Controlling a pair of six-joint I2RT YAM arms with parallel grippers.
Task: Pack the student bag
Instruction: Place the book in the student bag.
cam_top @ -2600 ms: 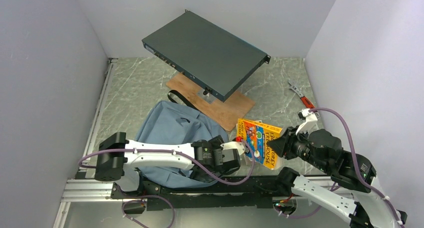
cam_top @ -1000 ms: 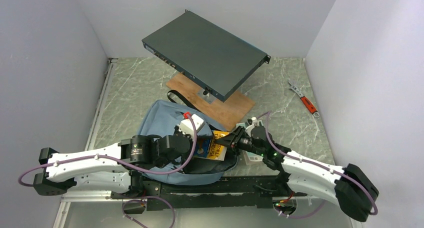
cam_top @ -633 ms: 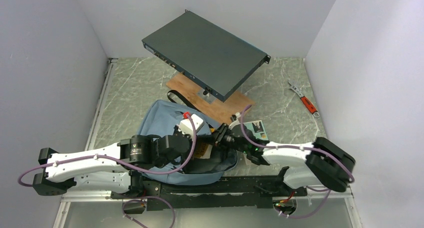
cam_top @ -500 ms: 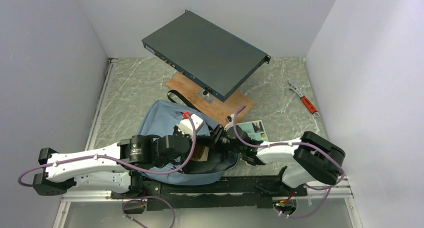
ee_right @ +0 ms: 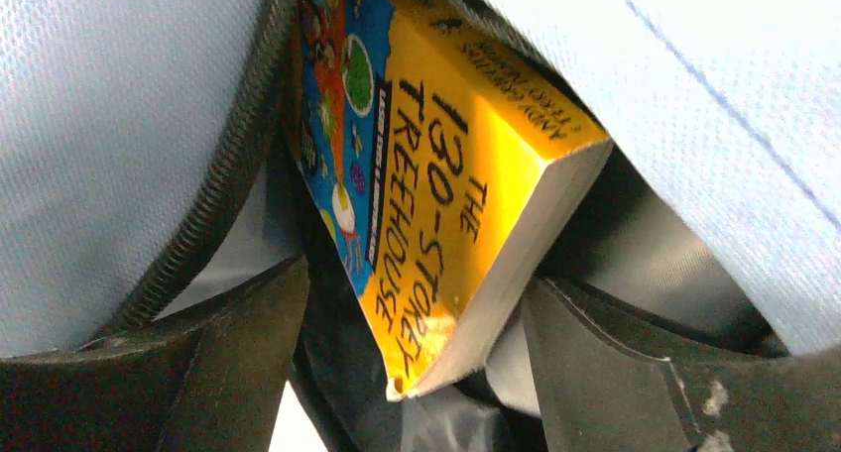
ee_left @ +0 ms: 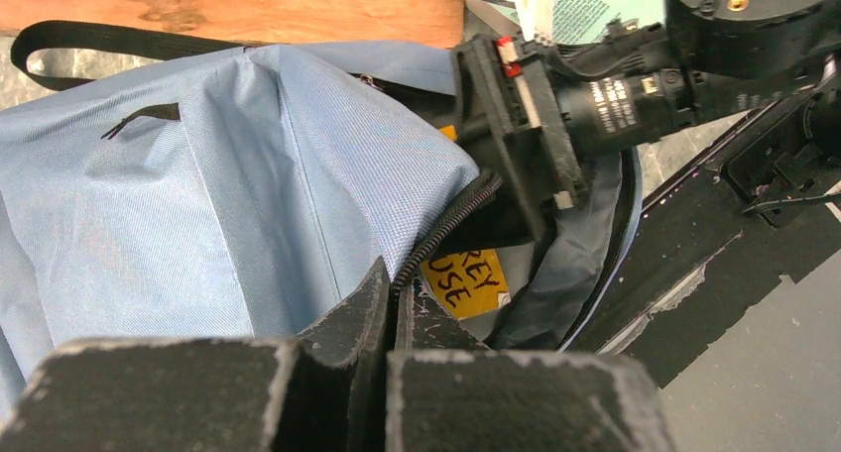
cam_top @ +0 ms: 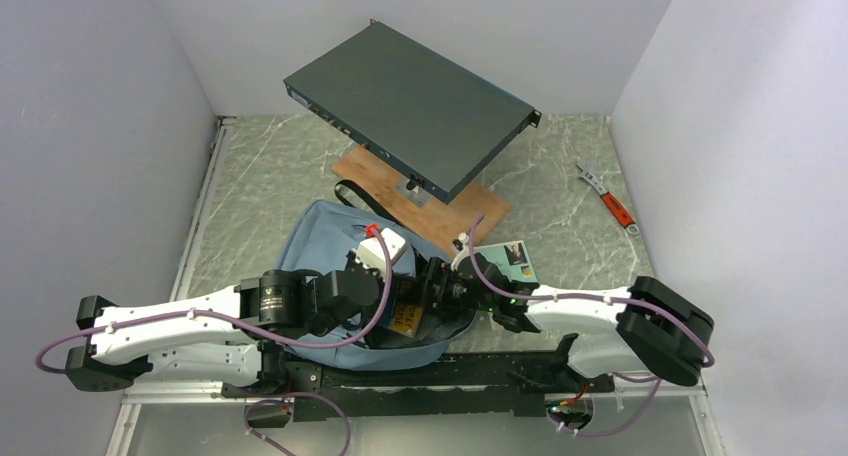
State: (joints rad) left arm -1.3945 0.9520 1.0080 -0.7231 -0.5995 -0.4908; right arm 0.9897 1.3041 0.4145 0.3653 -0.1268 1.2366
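**Student bag** (cam_top: 320, 251). Lies flat on the table (cam_top: 260, 166) toward the near edge, between my two arms and just in front of the plywood board (cam_top: 470, 221). Its long axis runs far to near, leaning a little rightward at the near end. The black strap loop is at the far end. The mouth gapes to the right, toward my right arm, with dark lining showing.

**Left gripper** (ee_left: 392, 298). Fingers together, pinched on the zipper edge (ee_left: 446, 224) of the bag's upper panel and lifting it so the mouth is open.

**Right gripper** (ee_right: 417, 274). Inside the mouth, with one finger on each side of the Treehouse paperback (ee_right: 436, 204). I cannot tell whether they press on it. The book's long axis points into the bag, front cover toward the wrist camera.

**Step in hand, as I read it.** Seating a book in the bag. Next I need to let go once the book is deep enough, then draw my right arm straight back without snagging the lining, with my left holding the lip up. A teal booklet (cam_top: 508, 259) lies just right of the bag and is likely next.
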